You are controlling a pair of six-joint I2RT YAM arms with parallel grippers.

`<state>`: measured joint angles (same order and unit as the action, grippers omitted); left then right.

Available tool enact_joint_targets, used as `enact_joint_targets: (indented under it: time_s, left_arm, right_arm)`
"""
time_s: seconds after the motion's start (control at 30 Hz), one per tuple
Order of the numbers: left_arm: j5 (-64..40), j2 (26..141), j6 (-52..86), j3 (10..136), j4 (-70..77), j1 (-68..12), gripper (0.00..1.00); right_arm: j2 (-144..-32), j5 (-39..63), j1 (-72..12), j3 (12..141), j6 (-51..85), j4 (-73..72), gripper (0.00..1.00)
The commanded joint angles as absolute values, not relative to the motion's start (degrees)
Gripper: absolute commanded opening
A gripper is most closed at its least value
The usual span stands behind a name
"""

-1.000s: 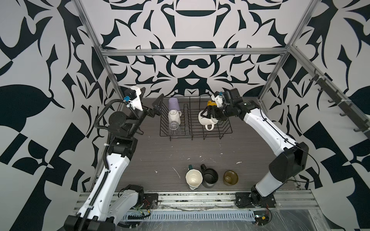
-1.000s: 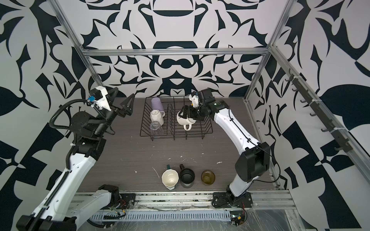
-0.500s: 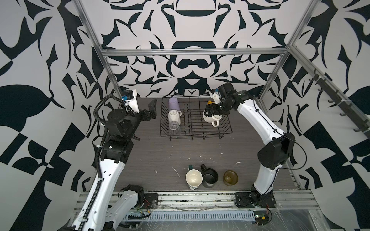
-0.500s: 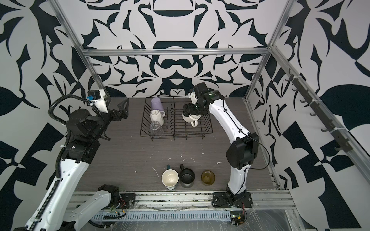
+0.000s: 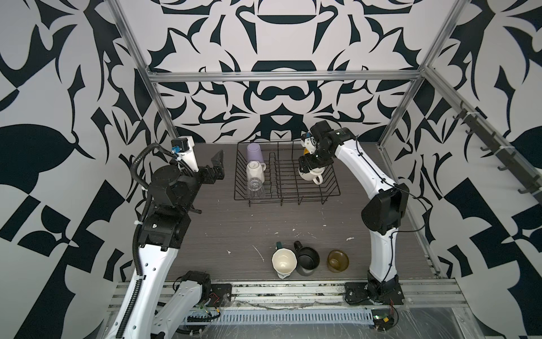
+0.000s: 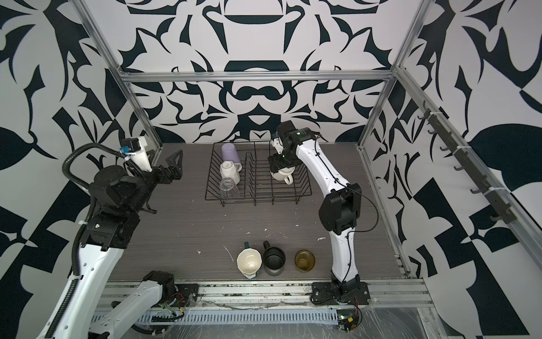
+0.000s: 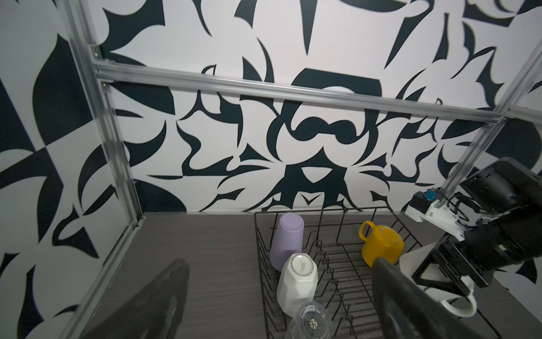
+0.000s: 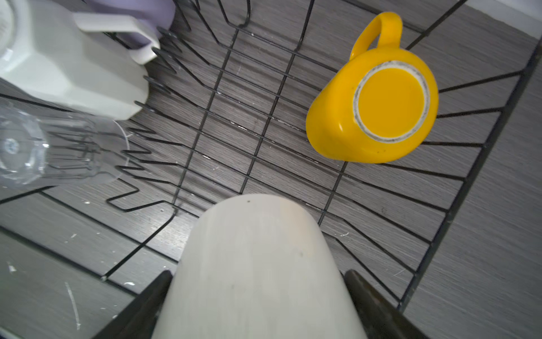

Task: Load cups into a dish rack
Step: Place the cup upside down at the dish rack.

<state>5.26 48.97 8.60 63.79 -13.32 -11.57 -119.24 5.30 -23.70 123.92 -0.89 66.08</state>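
The right gripper (image 5: pixel 311 168) was clenched on the smooth white mug (image 5: pixel 308 176), one jaw against each side, above the right part of the dish rack (image 5: pixel 293 197). It could not be told whether the mug already touched the wires. Just behind it, in the far right corner, the glossy yellow mug (image 8: pixel 372 108) stood upside down and showed a rough unglazed ring on its base. Along the left wall of the black wire rack three cups stood inverted in a row: the matte lilac tumbler (image 5: pixel 254 152), the white faceted mug (image 5: pixel 255 173), then the clear glass (image 5: pixel 255 187). Upright prongs separated them from the held mug. The left gripper (image 5: pixel 219 163) hung beside the rack with its jaws spread and empty. Near the front edge of the grey wood-grain bench (image 5: pixel 234 229) the cream mug (image 5: pixel 283 262), black mug (image 5: pixel 307 259) and olive-brown cup (image 5: pixel 338 259) stood upright. Compared with one second before, the right arm had lowered its elbow, and the left gripper had drawn back from the rack.
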Motion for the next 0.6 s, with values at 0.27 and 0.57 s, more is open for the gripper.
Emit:
enact_joint_targets:
  time_s: [0.27, 0.57]
  left_arm:
    - [10.34, 52.45, 12.21, 68.91, -24.36, -11.29, 0.99]
    - [10.31, 52.38, 14.24, 68.11, -26.17, -11.34, 0.99]
  right_arm:
    - [-123.71, -2.90, -24.96, 129.12, -8.68, 67.24, 0.00]
    - [-128.95, -5.55, -24.96, 128.92, -10.25, 66.17, 0.00]
